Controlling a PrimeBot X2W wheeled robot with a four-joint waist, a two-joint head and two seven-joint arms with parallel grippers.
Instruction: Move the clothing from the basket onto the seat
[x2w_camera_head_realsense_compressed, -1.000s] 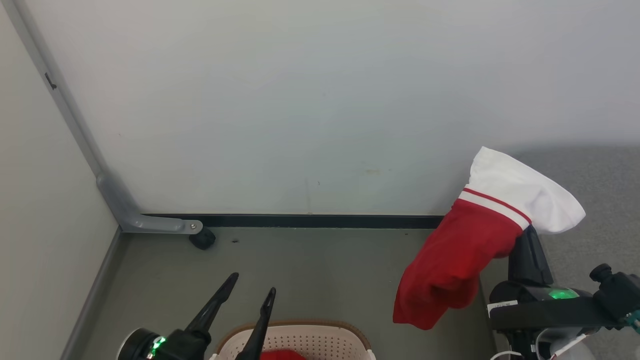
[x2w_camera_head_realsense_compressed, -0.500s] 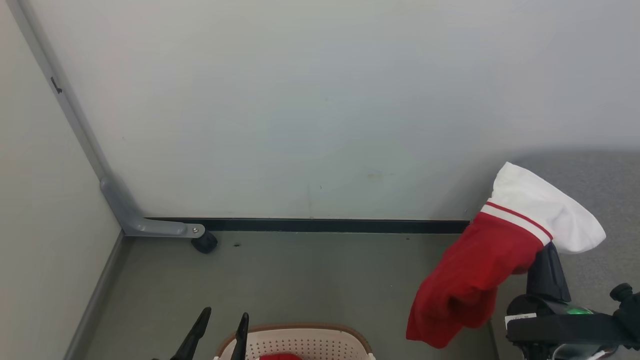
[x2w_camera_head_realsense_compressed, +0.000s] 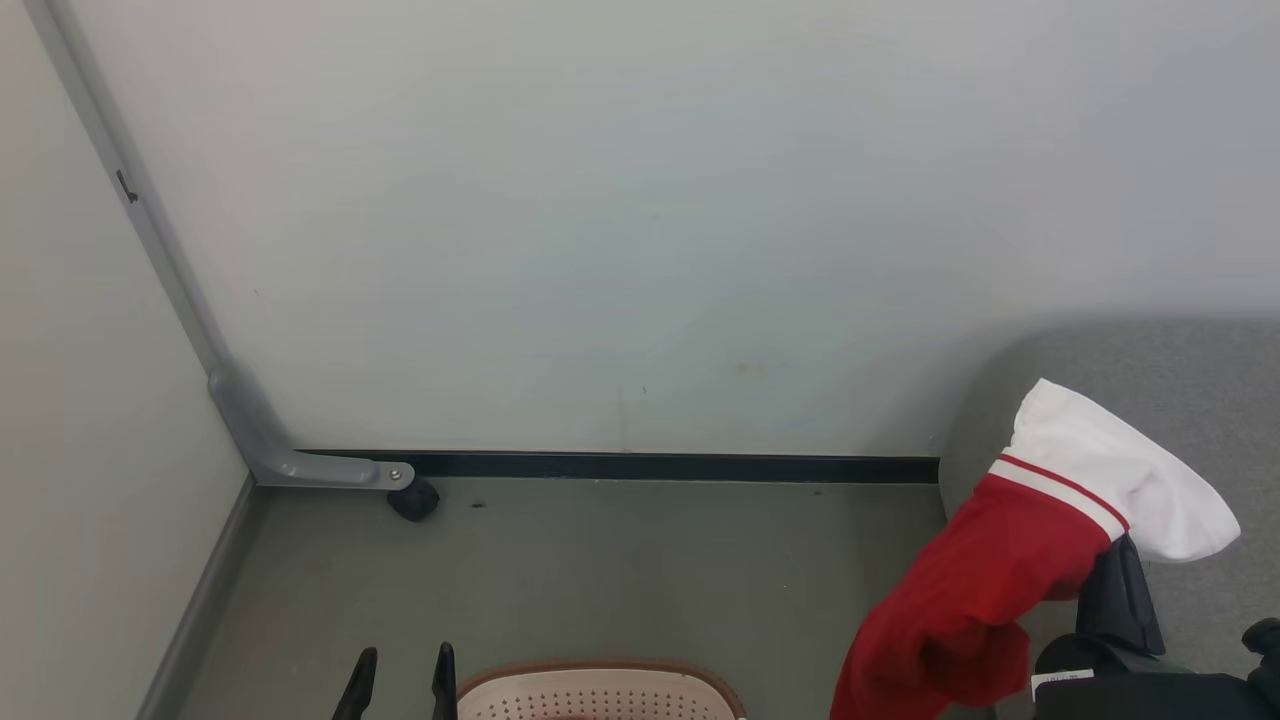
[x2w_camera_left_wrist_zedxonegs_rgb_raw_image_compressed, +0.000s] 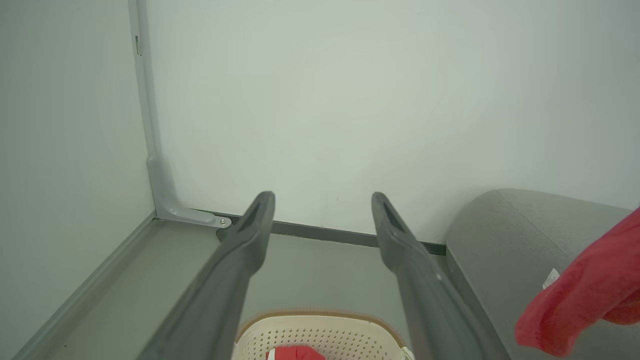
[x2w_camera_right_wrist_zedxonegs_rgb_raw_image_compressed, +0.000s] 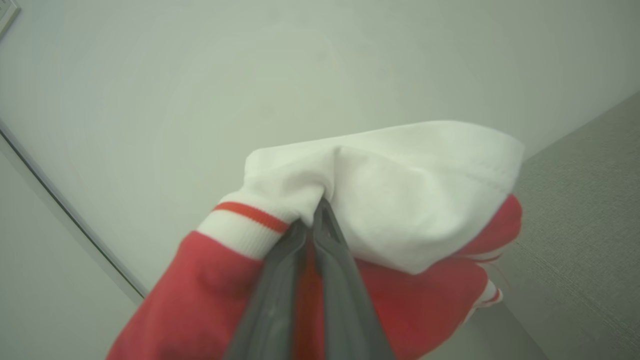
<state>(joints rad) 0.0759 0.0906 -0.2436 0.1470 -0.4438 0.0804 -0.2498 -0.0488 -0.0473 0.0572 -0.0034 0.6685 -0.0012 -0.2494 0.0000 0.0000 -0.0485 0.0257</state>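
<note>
A red and white piece of clothing (x2w_camera_head_realsense_compressed: 1000, 580) hangs bunched at the lower right, over the left edge of the grey seat (x2w_camera_head_realsense_compressed: 1160, 390). My right gripper (x2w_camera_right_wrist_zedxonegs_rgb_raw_image_compressed: 316, 220) is shut on this clothing (x2w_camera_right_wrist_zedxonegs_rgb_raw_image_compressed: 400, 200), pinching it where white meets red. At the bottom edge stands the cream basket (x2w_camera_head_realsense_compressed: 600, 675) with its brown rim. My left gripper (x2w_camera_head_realsense_compressed: 400, 678) is open just left of it, only its fingertips showing. In the left wrist view the left gripper (x2w_camera_left_wrist_zedxonegs_rgb_raw_image_compressed: 322, 200) spreads wide above the basket (x2w_camera_left_wrist_zedxonegs_rgb_raw_image_compressed: 320, 332). More red clothing (x2w_camera_left_wrist_zedxonegs_rgb_raw_image_compressed: 295, 353) lies inside.
A pale wall fills the back, with a black baseboard (x2w_camera_head_realsense_compressed: 650, 466) along the grey-green floor (x2w_camera_head_realsense_compressed: 600, 570). A grey bracket with a black caster (x2w_camera_head_realsense_compressed: 412, 498) sits in the left corner beside a side wall. The seat's rounded end (x2w_camera_left_wrist_zedxonegs_rgb_raw_image_compressed: 500, 240) stands right of the basket.
My right gripper has carried the clothing rightward and lower in the head view, over the seat's edge. The left gripper has sunk to the picture's bottom edge. The camera has shifted slightly.
</note>
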